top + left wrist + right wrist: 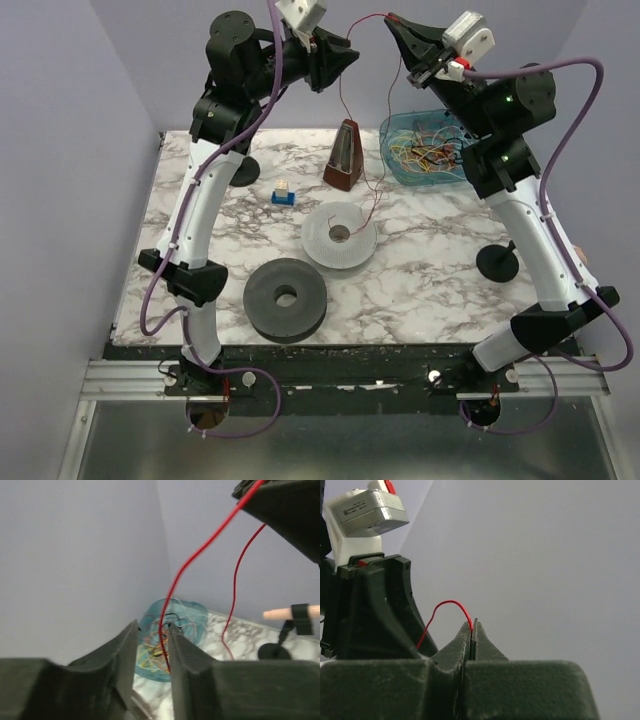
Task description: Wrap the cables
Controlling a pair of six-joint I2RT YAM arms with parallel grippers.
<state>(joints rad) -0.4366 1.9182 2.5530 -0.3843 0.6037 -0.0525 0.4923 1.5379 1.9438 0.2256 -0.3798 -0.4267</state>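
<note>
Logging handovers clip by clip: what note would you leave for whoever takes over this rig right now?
Right gripper: shut on the red cable, held high.
Left gripper: jaws apart, the cable running between them, not clamped.
Cable's tail hangs toward the white spool; other cables tangled in the blue bin.
Done: one cable pulled out. Left: wrap it, then the rest.

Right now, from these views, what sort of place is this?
Most likely a robotics lab test cell: left arm and right arm bolted to a rail at the edge of a marble-patterned table, plain walls close around, and staged props like a metronome and a bin of tangled cables.
</note>
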